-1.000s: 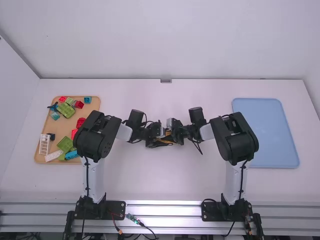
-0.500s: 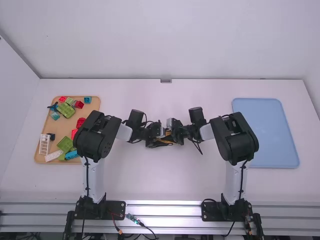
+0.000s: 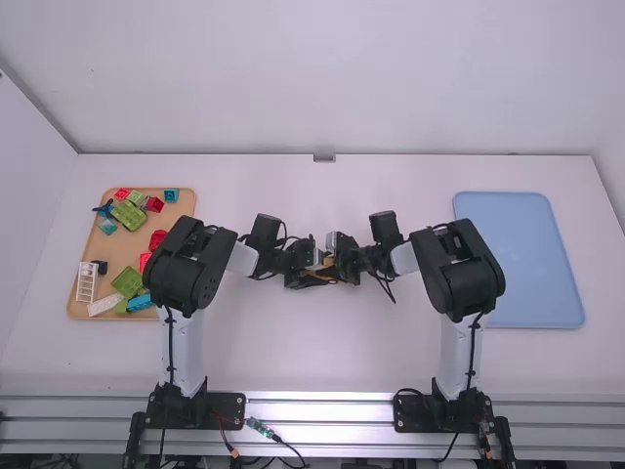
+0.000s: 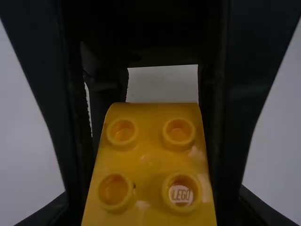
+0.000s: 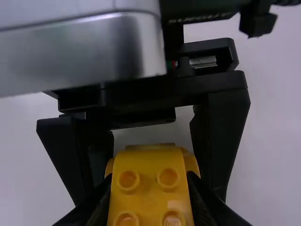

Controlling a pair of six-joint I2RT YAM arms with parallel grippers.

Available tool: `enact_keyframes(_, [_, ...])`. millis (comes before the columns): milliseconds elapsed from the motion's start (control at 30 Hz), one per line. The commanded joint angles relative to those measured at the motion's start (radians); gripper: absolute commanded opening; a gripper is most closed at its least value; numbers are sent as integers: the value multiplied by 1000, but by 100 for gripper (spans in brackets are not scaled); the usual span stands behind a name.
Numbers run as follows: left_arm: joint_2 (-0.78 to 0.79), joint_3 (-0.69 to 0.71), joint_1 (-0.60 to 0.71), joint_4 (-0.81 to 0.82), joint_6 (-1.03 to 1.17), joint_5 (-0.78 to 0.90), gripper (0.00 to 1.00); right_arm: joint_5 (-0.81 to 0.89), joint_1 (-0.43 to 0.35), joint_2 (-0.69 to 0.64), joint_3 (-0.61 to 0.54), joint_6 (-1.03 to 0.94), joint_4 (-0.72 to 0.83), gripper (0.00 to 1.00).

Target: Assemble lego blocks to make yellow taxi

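Two-armed assembly at a white desk (image 3: pixel 322 352), parts named from left to right. At the far left lies a tan tray (image 3: pixel 125 249), bearing loose blocks. Along its left side are a white ladder-shaped piece (image 3: pixel 86 281) and, at its far part, a dark blue branched piece (image 3: pixel 104 207) with a teal block (image 3: pixel 107 226) just beside it. A small black piece (image 3: pixel 101 266) lies near the ladder-shaped piece, and a long white block (image 3: pixel 104 305) lies by the near edge. Green pieces occupy both the far part (image 3: pixel 129 215) and the near part (image 3: pixel 127 282); a blue block (image 3: pixel 140 303) lies near the latter. Red blocks (image 3: pixel 157 239) are spread along the tray's right half and far edge, and a second teal block (image 3: pixel 172 195) marks the far right corner.

At the middle of the scene the two arms meet over the desk. The left pincer (image 3: pixel 314 262) is clenched on a yellow studded block (image 4: pixel 153 160), gripping it from the left; the right pincer (image 3: pixel 337 262) grasps the same block from the right, its fingers against the sides. Four round studs stand on the block's face in the left wrist view; in the right wrist view, rounded yellow shapes (image 5: pixel 192 162) show beyond it at either side. At the far right lies a light blue tray (image 3: pixel 518 259).
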State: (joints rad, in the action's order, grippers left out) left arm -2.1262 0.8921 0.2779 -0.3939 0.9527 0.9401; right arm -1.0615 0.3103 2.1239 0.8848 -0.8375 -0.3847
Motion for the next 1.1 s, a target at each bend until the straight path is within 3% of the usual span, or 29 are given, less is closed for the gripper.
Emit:
enact_keyframes(0, [-47, -13, -3, 23, 1, -119, 2, 92, -10, 32, -28, 26, 27, 38])
enact_keyframes(333, [-47, -13, -2, 35, 5, -118, 2, 94, -10, -46, -47, -4, 70, 40])
enact_keyframes(867, [-47, -13, -5, 42, 4, -119, 2, -6, -67, -53, -53, 2, 22, 43])
enact_keyframes(1067, [-47, -13, -2, 42, 5, -119, 2, -14, -69, -129, -72, -25, 62, 44])
